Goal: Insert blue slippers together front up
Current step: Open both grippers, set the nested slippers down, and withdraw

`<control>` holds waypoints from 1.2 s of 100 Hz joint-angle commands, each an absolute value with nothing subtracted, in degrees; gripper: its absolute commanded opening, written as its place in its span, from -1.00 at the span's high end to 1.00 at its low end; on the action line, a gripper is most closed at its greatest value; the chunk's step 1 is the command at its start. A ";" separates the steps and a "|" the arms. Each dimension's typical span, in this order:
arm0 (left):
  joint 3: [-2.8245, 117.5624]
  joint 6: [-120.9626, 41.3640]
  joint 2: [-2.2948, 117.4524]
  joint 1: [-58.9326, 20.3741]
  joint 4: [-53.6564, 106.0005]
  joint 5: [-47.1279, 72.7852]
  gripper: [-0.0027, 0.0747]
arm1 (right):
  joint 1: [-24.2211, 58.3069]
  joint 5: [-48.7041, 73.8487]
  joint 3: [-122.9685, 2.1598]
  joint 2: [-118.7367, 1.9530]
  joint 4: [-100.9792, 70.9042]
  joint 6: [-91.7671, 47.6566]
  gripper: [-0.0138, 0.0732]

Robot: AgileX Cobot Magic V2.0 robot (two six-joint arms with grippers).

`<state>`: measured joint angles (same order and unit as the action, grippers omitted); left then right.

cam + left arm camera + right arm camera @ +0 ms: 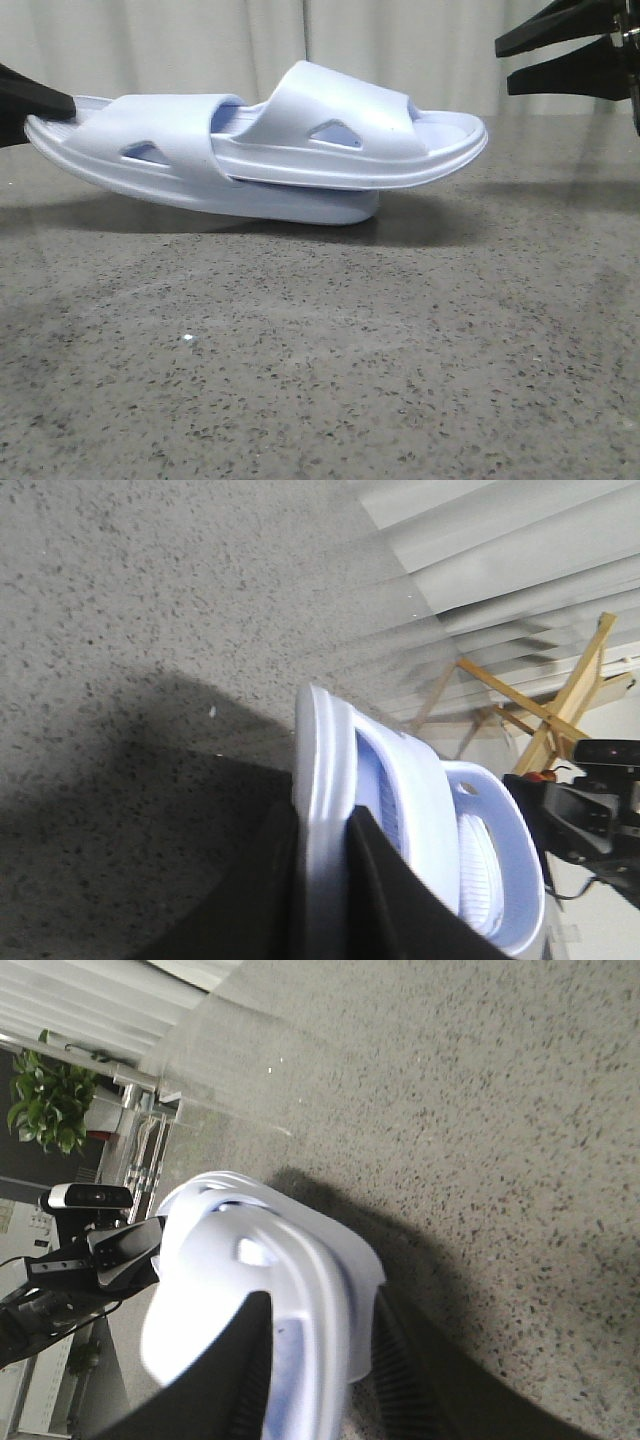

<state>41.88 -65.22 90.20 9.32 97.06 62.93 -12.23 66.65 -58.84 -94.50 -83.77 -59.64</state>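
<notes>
**2 blue slippers nested near the worktop's far edge**

The blue slippers [260,150] sit one inside the other, straps up, toward the far edge of the speckled grey worktop [320,360]. The lower slipper's heel rests on the surface while its other end is raised at the left. The left gripper [322,880] has its fingers clamped on that raised end. The right gripper [560,55] hovers clear of the pair near the far-right corner, its 2 fingers apart and holding nothing.
</notes>
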 commanded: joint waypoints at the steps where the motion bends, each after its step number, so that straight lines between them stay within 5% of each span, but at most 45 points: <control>1: 42.98 -66.25 88.55 8.42 100.84 64.55 0.89 | -12.78 75.13 -60.46 -91.68 -86.51 -60.30 0.24; 20: 42.98 -70.63 88.57 8.16 99.91 61.56 0.75 | -12.78 75.13 -60.46 -91.68 -86.51 -59.49 0.24; 40: 43.91 -75.06 88.57 8.16 98.36 60.34 -0.20 | -12.78 75.13 -60.46 -91.68 -86.51 -59.49 0.24; 47: 45.33 -75.06 88.57 8.16 95.56 60.34 -0.31 | -12.87 75.13 -60.46 -91.68 -86.48 -59.49 0.24; 70: 53.55 -72.64 87.46 8.43 84.78 63.56 0.05 | -15.69 75.13 -60.46 -90.31 -85.50 -59.49 0.31; 90: 59.17 -67.92 82.46 8.43 74.91 58.98 0.65 | -20.40 74.95 -60.46 -86.42 -83.48 -59.49 0.92; 99: 59.61 -67.12 79.65 8.43 71.91 54.93 0.89 | -20.41 74.65 -60.46 -85.26 -83.02 -59.49 0.87; 120: 59.61 -67.22 71.50 6.56 70.97 49.28 0.89 | -17.21 69.90 -60.22 -80.62 -80.55 -59.49 0.86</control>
